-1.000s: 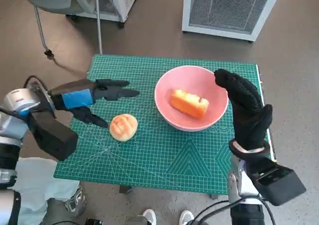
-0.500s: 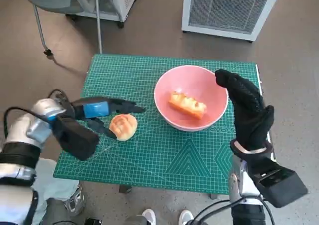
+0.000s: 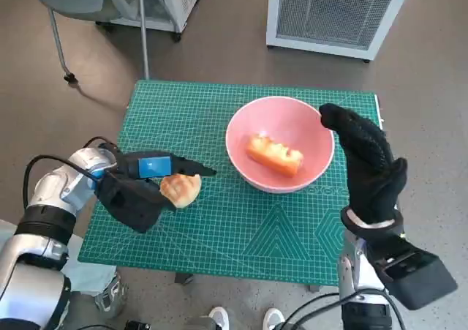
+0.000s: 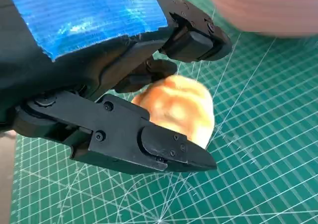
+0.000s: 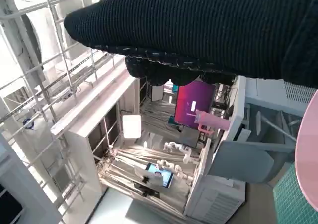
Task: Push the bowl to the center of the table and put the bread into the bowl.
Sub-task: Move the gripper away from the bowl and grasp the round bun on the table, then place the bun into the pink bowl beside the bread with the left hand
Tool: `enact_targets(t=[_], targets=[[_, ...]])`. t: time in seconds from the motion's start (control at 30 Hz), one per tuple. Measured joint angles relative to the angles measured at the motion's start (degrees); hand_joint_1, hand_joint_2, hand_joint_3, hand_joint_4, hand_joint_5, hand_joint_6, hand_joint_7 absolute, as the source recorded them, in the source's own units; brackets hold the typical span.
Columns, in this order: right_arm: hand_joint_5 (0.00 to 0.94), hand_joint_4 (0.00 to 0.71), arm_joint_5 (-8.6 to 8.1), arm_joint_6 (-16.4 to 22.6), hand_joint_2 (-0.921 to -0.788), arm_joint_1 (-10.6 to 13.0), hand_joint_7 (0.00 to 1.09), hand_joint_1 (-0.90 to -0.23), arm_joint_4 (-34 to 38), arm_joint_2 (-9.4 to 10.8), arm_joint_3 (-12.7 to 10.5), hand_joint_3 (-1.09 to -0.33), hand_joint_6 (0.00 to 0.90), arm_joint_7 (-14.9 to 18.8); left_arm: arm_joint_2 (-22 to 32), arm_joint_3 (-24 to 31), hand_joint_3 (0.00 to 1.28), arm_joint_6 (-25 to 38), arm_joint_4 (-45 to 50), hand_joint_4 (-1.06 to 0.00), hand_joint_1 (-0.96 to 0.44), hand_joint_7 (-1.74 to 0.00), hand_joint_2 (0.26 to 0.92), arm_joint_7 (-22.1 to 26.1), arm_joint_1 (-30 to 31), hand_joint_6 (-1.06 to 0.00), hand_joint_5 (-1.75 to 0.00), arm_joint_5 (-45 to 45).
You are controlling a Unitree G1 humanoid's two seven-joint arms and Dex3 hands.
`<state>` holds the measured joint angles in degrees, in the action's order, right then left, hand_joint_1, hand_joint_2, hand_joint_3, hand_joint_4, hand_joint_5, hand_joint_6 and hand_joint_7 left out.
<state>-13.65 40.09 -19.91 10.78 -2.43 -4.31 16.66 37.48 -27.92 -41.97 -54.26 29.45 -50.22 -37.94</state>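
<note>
green cutting mat (image 3: 241,227) on the table. left hand (image 3: 150,170), fingers apart around the round bread bun (image 3: 180,189), apparently not yet gripping. right hand (image 3: 369,165) upright, fingers straight and empty, beside the pink bowl (image 3: 252,121) holding an orange bread slice (image 3: 274,154). beyond: chair leg (image 3: 60,45), white grilled unit (image 3: 333,12).

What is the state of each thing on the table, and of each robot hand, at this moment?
Pink bowl: upright on the green cutting mat, holding an orange bread slice.
Round bread roll: on the mat, outside the bowl, between the left fingers.
Left robot hand: fingers around the roll; a firm grip cannot be confirmed.
Right robot hand: open, at the bowl's right rim, holding nothing.
</note>
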Motion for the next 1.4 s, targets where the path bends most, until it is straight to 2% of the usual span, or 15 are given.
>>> enact_targets(t=[0.13, 0.17, 0.2, 0.23, 0.27, 0.3, 0.37, 0.57, 0.83, 1.4], targets=[[0.144, 0.217, 0.26, -0.01, -0.921, 0.07, 0.66, -0.521, -0.07, 0.1, 0.01, -0.833, -0.001, -0.19, -0.49, -1.24, 0.03, 1.19, -1.7, -0.53, -0.06, -0.11, 0.879, -0.93, -0.78, -0.6, -0.1, -1.24], [0.145, 0.216, 0.33, -0.01, -0.921, 0.1, 0.66, -0.52, -0.11, 0.13, 0.02, -0.833, -0.001, -0.28, -0.56, -1.51, 0.1, 1.28, -2.02, -0.62, -0.16, -0.57, 0.894, -1.49, -0.9, -0.57, -0.15, -1.77], [0.147, 0.215, 0.36, -0.02, -0.921, 0.14, 0.66, -0.52, -0.17, 0.16, 0.01, -0.833, -0.001, -0.35, -0.59, -1.78, 0.16, 1.11, -2.42, -0.64, -0.23, -0.88, 0.904, -2.56, -1.03, -0.54, -0.25, -2.2], [0.147, 0.215, 0.35, -0.02, -0.921, 0.19, 0.66, -0.52, -0.25, 0.18, 0.02, -0.833, -0.001, -0.42, -0.62, -2.04, 0.16, 0.86, -2.78, -0.61, -0.18, -0.97, 0.907, -3.46, -1.21, -0.54, -0.45, -2.48], [0.149, 0.214, 0.38, -0.03, -0.921, 0.21, 0.66, -0.519, -0.32, 0.2, 0.03, -0.833, -0.001, -0.47, -0.61, -2.28, 0.17, 0.49, -3.08, -0.56, -0.12, -1.1, 0.912, -4.54, -1.37, -0.55, -0.75, -2.75], [0.15, 0.213, 0.38, -0.03, -0.921, 0.25, 0.66, -0.519, -0.4, 0.23, 0.03, -0.833, -0.001, -0.5, -0.6, -2.52, 0.17, 0.1, -3.38, -0.54, -0.08, -1.17, 0.915, -5.6, -1.52, -0.57, -0.93, -3.06], [0.153, 0.212, 0.41, -0.03, -0.921, 0.28, 0.66, -0.519, -0.46, 0.27, 0.03, -0.833, -0.001, -0.52, -0.56, -2.87, 0.16, -0.95, -3.79, -0.52, -0.04, -1.22, 0.918, -7.75, -1.69, -0.59, -1.1, -3.95], [0.16, 0.21, 0.42, -0.03, -0.921, 0.4, 0.66, -0.519, -0.54, 0.31, 0.02, -0.832, -0.001, -0.53, 0.2, -2.9, 0.15, -6.37, -4.32, -0.5, 0.0, -1.2, 0.92, -11.77, -1.73, -0.63, -1.3, -4.33], [0.17, 0.206, 0.59, -0.04, -0.921, 0.41, 0.67, -0.517, -0.54, 0.53, 0.07, -0.831, -0.001, -0.76, 0.95, -2.36, 0.11, -9.45, -4.42, -0.53, 0.0, -1.12, 0.921, -14.27, -3.08, -0.69, -1.31, -4.32], [0.189, 0.193, 0.46, -0.4, -0.921, 0.42, 0.67, -0.517, -0.65, 0.48, 0.07, -0.832, -0.001, -0.88, 2.4, 2.73, 0.11, -10.26, -4.15, -0.56, 0.0, -1.03, 0.92, -15.49, -6.72, -0.69, -1.38, -0.35]])
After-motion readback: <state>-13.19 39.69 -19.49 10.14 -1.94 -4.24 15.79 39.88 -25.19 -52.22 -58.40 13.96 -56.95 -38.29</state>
